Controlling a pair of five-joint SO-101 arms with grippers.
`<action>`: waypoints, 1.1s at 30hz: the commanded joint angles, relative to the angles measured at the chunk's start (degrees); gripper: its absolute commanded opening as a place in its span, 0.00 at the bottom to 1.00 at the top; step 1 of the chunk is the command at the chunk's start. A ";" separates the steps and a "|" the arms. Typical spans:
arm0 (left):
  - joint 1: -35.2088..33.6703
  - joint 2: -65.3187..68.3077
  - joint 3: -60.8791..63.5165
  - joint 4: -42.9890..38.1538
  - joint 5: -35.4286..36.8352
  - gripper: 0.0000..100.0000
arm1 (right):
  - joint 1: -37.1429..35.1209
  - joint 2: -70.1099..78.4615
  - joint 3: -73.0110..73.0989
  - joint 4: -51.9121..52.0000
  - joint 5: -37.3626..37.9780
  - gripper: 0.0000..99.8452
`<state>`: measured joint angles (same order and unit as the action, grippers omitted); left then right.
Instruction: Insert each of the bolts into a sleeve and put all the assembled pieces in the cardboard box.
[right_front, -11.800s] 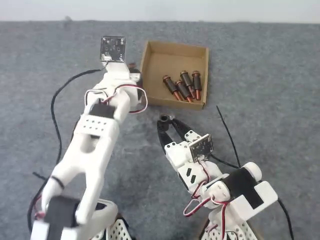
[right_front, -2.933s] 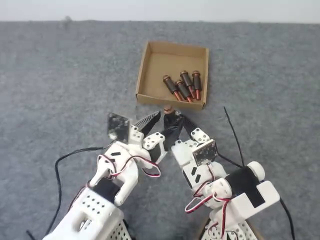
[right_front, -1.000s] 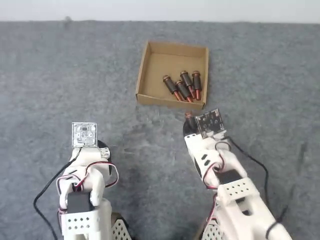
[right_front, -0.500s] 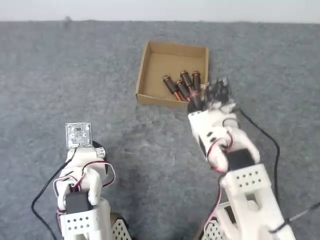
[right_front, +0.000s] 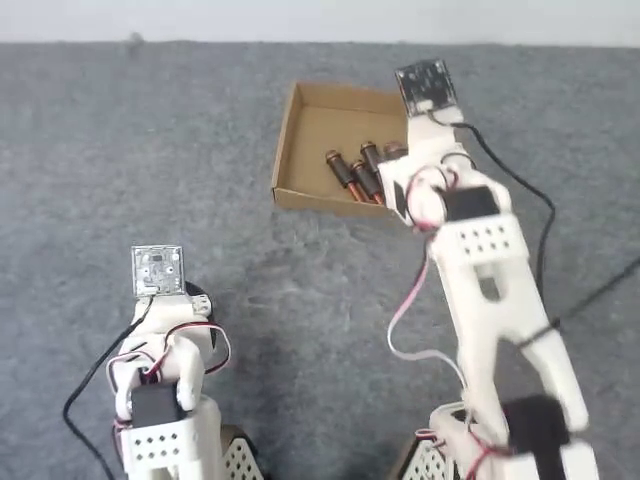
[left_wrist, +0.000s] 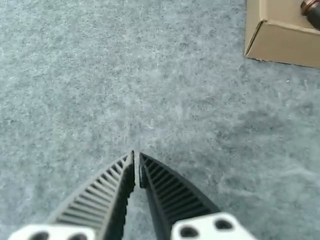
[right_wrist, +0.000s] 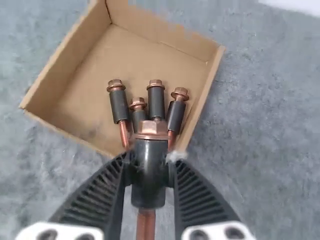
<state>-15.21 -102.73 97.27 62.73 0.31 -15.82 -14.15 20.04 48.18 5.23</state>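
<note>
My right gripper (right_wrist: 148, 157) is shut on an assembled piece (right_wrist: 148, 180), a copper bolt in a black sleeve, held head-forward over the near wall of the cardboard box (right_wrist: 65, 62). Several assembled pieces (right_wrist: 155, 107) lie side by side on the box floor, just beyond the held one. In the high view the right arm (right_front: 445, 200) stretches over the box (right_front: 300, 135) and its pieces (right_front: 355, 172). My left gripper (left_wrist: 136, 160) is shut with nothing in it, low over the carpet, well short of the box corner (left_wrist: 280, 37). The left arm (right_front: 165, 350) stands at the front left.
Grey carpet (right_front: 150, 150) covers the table, bare to the left of the box and between the arms. A black cable (right_front: 545, 215) trails from the right arm.
The right arm has swung forward from the carpet in front of the box to over it, carrying the piece. The left arm has drawn back and come down.
</note>
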 joint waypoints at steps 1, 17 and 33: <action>-0.44 0.44 -0.66 0.35 -0.44 0.01 | 0.31 3.91 -8.18 -0.04 0.09 0.01; -0.44 0.44 -0.66 0.35 -0.44 0.01 | 0.84 34.51 -31.65 -0.22 -1.49 0.01; -0.44 0.44 -0.66 0.18 -0.53 0.01 | 2.95 52.97 -49.14 0.31 -8.70 0.11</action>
<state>-15.21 -102.73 97.27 62.73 0.31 -14.42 40.53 -24.79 48.18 -2.59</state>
